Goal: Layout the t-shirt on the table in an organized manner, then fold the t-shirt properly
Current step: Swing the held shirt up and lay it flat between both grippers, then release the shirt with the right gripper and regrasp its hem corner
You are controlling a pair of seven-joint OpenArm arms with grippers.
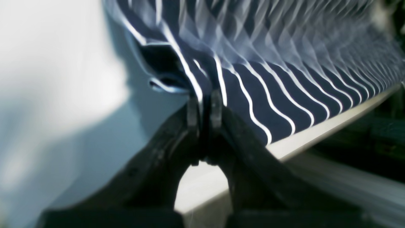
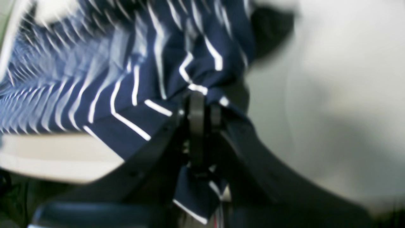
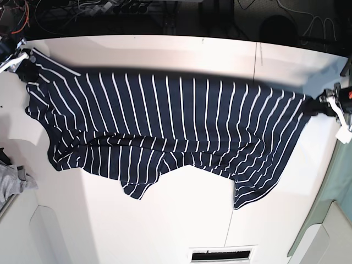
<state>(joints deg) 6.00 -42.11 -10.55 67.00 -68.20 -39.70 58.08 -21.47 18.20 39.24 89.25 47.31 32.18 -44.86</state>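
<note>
Two grippers clamp the shirt [image 3: 165,121]: left gripper [image 1: 204,101] pinches its 3 o'clock end, right gripper [image 2: 202,104] its 10 o'clock corner; shirt hangs stretched over the table [image 3: 165,220], lower hem rumpled; layout seemingly half done, folding not begun.

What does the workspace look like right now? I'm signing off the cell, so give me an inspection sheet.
Surface: white table, thin dark seam.
Job's things: striped t-shirt stretched between both arms, lower part rumpled.
Clutter: grey cloth at the base view's left edge.
Hands: left hand and right hand both shut on the t-shirt.
Cables: wires behind the far edge.
Surroundings: dark background, otherwise nothing seen.
</note>
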